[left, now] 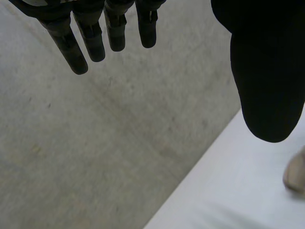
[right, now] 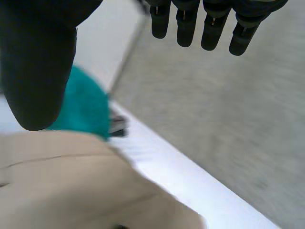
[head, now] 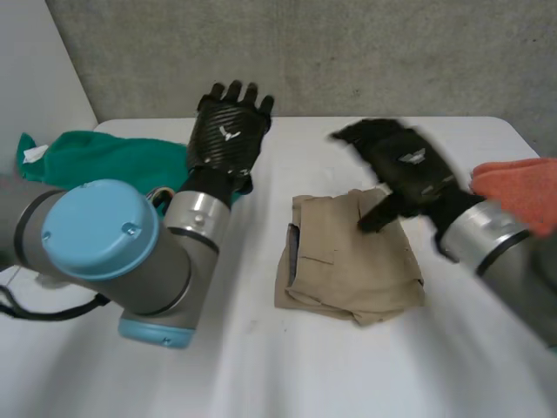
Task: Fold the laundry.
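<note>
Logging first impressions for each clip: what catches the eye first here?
A folded tan garment lies in the middle of the table, with the right hand open over its far edge. The left hand is raised, open, beside a green cloth at the far left; an orange cloth sits at the right edge.

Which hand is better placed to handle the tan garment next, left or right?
Probably the right. The right hand sits open just over the far edge of the folded tan garment. The left hand is raised, fingers straight, off to the side near the green cloth.
</note>
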